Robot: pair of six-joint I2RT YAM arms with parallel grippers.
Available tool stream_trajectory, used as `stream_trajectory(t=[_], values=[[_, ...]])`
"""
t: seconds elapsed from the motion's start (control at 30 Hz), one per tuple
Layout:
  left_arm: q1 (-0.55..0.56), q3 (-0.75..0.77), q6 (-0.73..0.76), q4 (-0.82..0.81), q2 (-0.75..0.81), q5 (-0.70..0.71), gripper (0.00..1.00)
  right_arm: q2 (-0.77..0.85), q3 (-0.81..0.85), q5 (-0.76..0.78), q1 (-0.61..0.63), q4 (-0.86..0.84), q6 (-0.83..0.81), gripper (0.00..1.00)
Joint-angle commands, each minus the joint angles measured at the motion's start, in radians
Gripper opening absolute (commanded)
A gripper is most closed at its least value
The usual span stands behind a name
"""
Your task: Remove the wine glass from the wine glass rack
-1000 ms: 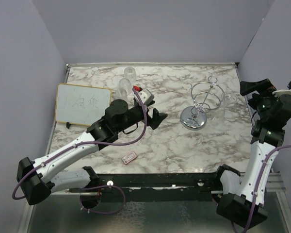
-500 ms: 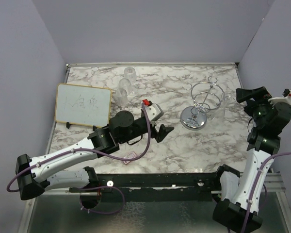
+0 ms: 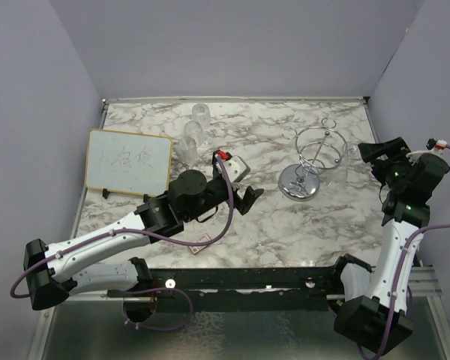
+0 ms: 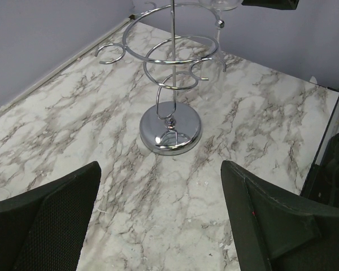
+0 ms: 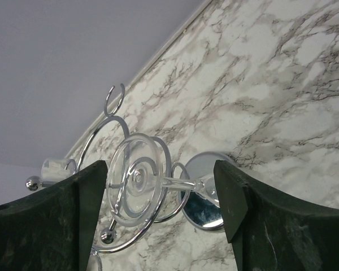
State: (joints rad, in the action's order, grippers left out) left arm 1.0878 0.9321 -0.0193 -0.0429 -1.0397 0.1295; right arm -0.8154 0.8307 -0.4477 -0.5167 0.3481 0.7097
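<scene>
The chrome wine glass rack (image 3: 312, 156) stands right of centre on its mirror disc base (image 3: 299, 182). A clear wine glass (image 5: 137, 183) hangs upside down in a loop on the rack's right side, its round foot facing my right wrist camera and its stem running toward the right finger. My right gripper (image 3: 370, 155) is open just right of the rack, its jaws on either side of the glass (image 5: 161, 200) without touching it. My left gripper (image 3: 250, 199) is open and empty over the table left of the rack (image 4: 170, 129).
A framed whiteboard (image 3: 129, 161) lies at the left. Three clear glasses (image 3: 193, 135) stand toward the back, left of centre. A small card (image 3: 200, 242) lies near the front edge. Walls close in on the table at the left, back and right.
My right gripper has moved left and down toward the hanging glass. My left arm has swung right toward the rack, then drawn back slightly.
</scene>
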Motion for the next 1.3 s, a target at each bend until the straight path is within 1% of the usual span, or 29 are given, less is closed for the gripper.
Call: stream_trajectory(t=[0.0,0.27,0.33,0.4,0.53,0.63,0.77,0.83,0.93,1.07,1.17,1.27], values=[[-0.015,0.007,0.005,-0.013,0.014,0.016,0.90,0.003,0.016,-0.050,-0.004,0.024,-0.008,0.71],[-0.032,0.007,0.000,-0.015,0.003,-0.006,0.89,0.016,0.003,-0.102,-0.005,0.030,0.020,0.53],[-0.036,0.007,-0.002,-0.016,0.002,-0.009,0.89,0.014,0.001,-0.110,-0.004,0.029,0.022,0.51],[-0.040,0.006,-0.001,-0.017,0.000,-0.011,0.89,0.012,0.001,-0.107,-0.005,0.031,0.015,0.46],[-0.042,0.005,-0.003,-0.017,-0.002,-0.016,0.89,0.011,0.003,-0.108,-0.004,0.030,0.017,0.44],[-0.042,0.006,-0.003,-0.018,-0.004,-0.018,0.89,0.007,0.006,-0.104,-0.005,0.032,0.014,0.38],[-0.043,0.005,-0.004,-0.017,-0.003,-0.022,0.89,0.002,0.006,-0.106,-0.005,0.034,0.016,0.36],[-0.043,0.005,-0.003,-0.018,-0.003,-0.022,0.89,0.002,0.009,-0.102,-0.005,0.033,0.015,0.33],[-0.043,0.005,-0.001,-0.016,-0.004,-0.022,0.89,0.001,0.012,-0.099,-0.005,0.036,0.020,0.31],[-0.043,0.007,-0.001,-0.016,0.002,-0.022,0.89,0.003,0.016,-0.087,-0.004,0.040,0.026,0.21],[-0.043,0.007,0.000,-0.014,0.006,-0.023,0.89,0.002,0.028,-0.077,-0.005,0.054,0.029,0.19],[-0.043,0.007,0.001,-0.015,0.003,-0.024,0.89,0.009,0.040,-0.060,-0.005,0.066,0.037,0.11]])
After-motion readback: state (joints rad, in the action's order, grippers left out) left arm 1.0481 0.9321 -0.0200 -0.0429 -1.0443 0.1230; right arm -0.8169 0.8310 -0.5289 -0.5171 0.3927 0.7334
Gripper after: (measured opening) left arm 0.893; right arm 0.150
